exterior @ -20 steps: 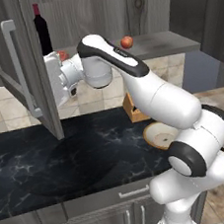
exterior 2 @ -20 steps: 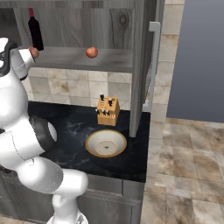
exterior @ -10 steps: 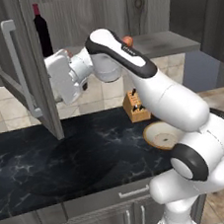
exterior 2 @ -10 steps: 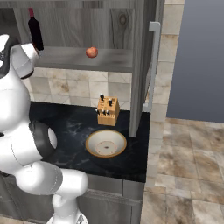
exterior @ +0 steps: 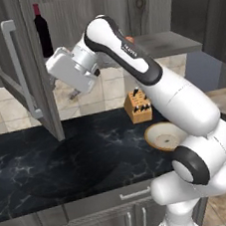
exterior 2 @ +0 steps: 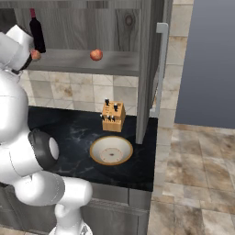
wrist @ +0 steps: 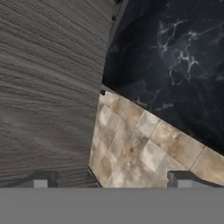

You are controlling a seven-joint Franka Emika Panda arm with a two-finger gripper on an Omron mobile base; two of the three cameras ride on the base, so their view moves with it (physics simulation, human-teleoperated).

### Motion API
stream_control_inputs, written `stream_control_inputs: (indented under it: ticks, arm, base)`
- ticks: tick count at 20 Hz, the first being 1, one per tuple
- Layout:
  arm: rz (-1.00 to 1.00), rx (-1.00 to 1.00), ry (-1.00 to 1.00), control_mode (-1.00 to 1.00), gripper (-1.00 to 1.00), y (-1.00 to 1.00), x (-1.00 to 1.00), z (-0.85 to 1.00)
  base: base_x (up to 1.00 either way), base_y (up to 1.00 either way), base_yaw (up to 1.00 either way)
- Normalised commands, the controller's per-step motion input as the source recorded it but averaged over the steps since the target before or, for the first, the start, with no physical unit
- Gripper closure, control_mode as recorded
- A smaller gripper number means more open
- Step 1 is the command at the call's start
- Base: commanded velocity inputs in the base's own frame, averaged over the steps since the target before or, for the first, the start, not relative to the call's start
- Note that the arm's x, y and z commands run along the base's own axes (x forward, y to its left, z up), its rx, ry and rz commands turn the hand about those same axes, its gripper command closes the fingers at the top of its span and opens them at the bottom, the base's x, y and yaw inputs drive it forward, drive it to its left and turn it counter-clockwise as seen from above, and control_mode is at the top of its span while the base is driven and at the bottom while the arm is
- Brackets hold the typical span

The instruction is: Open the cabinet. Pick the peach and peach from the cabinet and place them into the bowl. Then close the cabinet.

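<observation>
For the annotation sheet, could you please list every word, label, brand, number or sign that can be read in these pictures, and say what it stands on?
Small dark marking on the white arm link: too small and blurred to read.
Wine bottle on the cabinet shelf: no readable label.
Knife block, bowl, peach: no text on them.
Nothing else bears writing.

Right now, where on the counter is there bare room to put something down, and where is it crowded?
Free: the wide dark counter left of the knife block, below the open door. Crowded: the right end, where block and bowl sit close by the right door.
</observation>
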Motion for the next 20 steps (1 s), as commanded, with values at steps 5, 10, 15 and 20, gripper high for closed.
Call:
stream_control_inputs:
  ticks: [5, 10, 15, 20]
  arm:
    - [-0.13, -0.28, -0.07, -1.0, -1.0, -0.56, 0.01, -0.06]
    - [-0.09, -0.25, -0.04, -1.0, -1.0, -0.65, 0.1, -0.18]
    - [-0.06, -0.25, -0.11, -1.0, -1.0, -0.59, 0.06, -0.26]
    - [-0.01, -0.28, -0.28, -1.0, -1.0, -0.32, 0.0, -0.22]
  base:
    - [0.0, 0.0, 0.0]
    - [0.0, 0.0, 0.0]
    - [0.0, 0.0, 0.0]
    - [0.0, 0.0, 0.0]
